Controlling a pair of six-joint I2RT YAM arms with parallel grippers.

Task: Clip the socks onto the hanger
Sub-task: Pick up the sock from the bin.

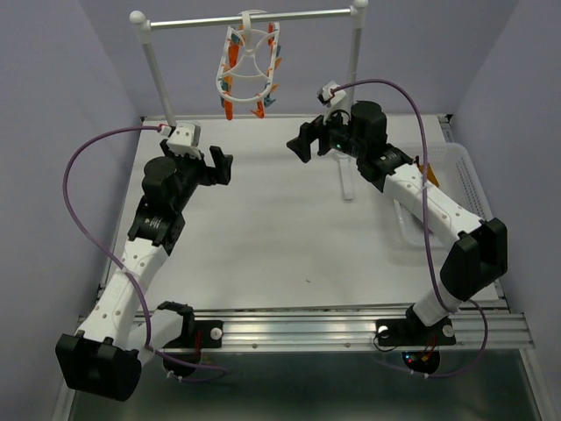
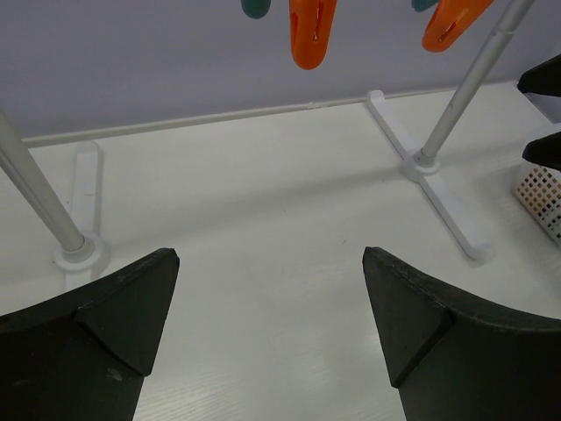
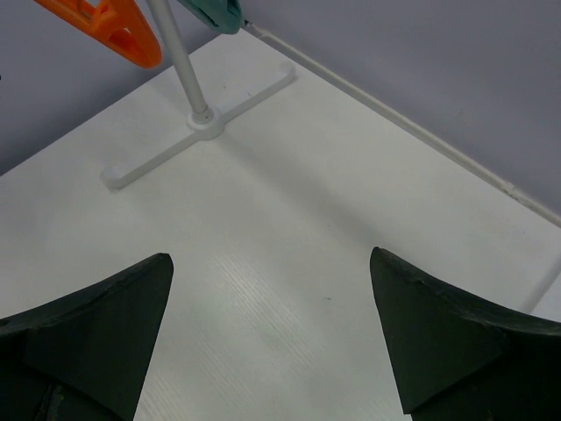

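The hanger (image 1: 248,70), a white oval frame with orange and teal clips, hangs from the rail at the back. Its orange clips (image 2: 311,31) show at the top of the left wrist view, and one orange clip (image 3: 114,26) shows in the right wrist view. My left gripper (image 1: 221,165) is open and empty, raised in front of the hanger on the left; it also shows in the left wrist view (image 2: 270,256). My right gripper (image 1: 304,145) is open and empty, facing it from the right; it also shows in the right wrist view (image 3: 272,259). The socks are hidden, except a small orange patch (image 1: 427,171) behind my right arm.
The metal rail (image 1: 254,19) stands on two white posts (image 1: 160,74) with flat feet (image 2: 443,189) on the table. A white plastic basket (image 1: 465,189) sits at the right edge, partly under my right arm; its corner shows in the left wrist view (image 2: 539,197).
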